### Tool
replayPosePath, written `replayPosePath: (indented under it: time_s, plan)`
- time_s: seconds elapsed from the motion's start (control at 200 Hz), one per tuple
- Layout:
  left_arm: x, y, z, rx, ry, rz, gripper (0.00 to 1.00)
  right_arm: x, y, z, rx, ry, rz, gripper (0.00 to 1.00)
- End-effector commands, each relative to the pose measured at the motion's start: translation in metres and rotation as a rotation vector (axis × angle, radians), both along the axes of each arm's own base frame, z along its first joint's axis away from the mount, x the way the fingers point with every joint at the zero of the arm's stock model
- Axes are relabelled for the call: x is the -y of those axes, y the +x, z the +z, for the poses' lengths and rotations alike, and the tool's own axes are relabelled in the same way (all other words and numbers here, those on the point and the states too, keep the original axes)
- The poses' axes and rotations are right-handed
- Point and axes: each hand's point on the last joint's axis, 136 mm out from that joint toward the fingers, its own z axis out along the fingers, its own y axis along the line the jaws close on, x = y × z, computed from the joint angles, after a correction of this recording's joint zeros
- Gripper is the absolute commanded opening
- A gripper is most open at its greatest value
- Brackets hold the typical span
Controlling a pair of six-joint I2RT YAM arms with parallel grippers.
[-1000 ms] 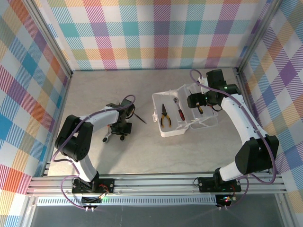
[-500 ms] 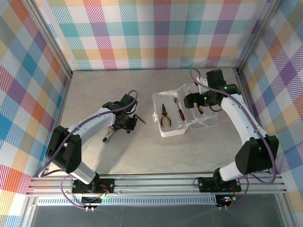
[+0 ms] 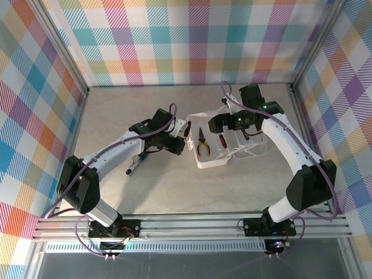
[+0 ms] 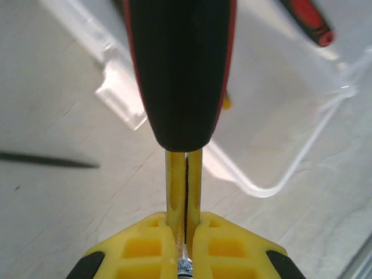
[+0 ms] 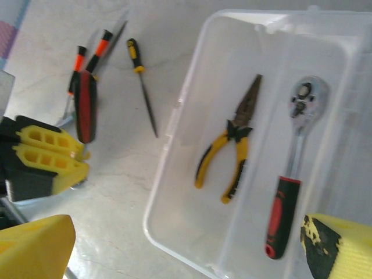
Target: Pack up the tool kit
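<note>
Top external view shows you the clear rectangular plastic case (image 3: 200, 163) lying right of the table's middle, with its lid (image 3: 254, 150) swung open on the right side. Inside the case lie yellow-handled needle-nose pliers (image 3: 202, 142) and, just beside them but apart, a ratchet with a red-and-black handle (image 3: 221, 139).

Your left gripper (image 3: 179, 145) sits over the table just beside the case's left rim. Its yellow fingers (image 4: 157, 244) are pinched tight on the metal shaft of a screwdriver with a black-and-red handle (image 4: 180, 70). Your right gripper (image 3: 221, 123) hangs over the case with its jaws spread wide and nothing between them.

Out on the pale table (image 3: 174, 192), left of the case, you have a thin yellow-and-black file (image 5: 142, 84). Near it lies a pair of orange-and-black handles (image 5: 87, 55); you cannot tell which tool they belong to.
</note>
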Motion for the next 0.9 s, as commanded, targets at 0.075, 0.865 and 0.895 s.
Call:
replayPosePath:
  time_s: [0.075,0.865,0.895]
  plan:
    - [0.032,-0.013,0.039,0.075,-0.132,-0.140,0.00,-0.036,0.001,0.009,-0.052,0.144,0.071,0.98]
    - [0.042,-0.025,0.046,0.082,-0.163,-0.194,0.00,-0.088,-0.007,-0.012,-0.189,0.218,0.192,0.73]
    - [0.042,-0.025,0.046,0.082,-0.166,-0.195,0.00,-0.090,-0.007,-0.013,-0.192,0.220,0.194,0.72]
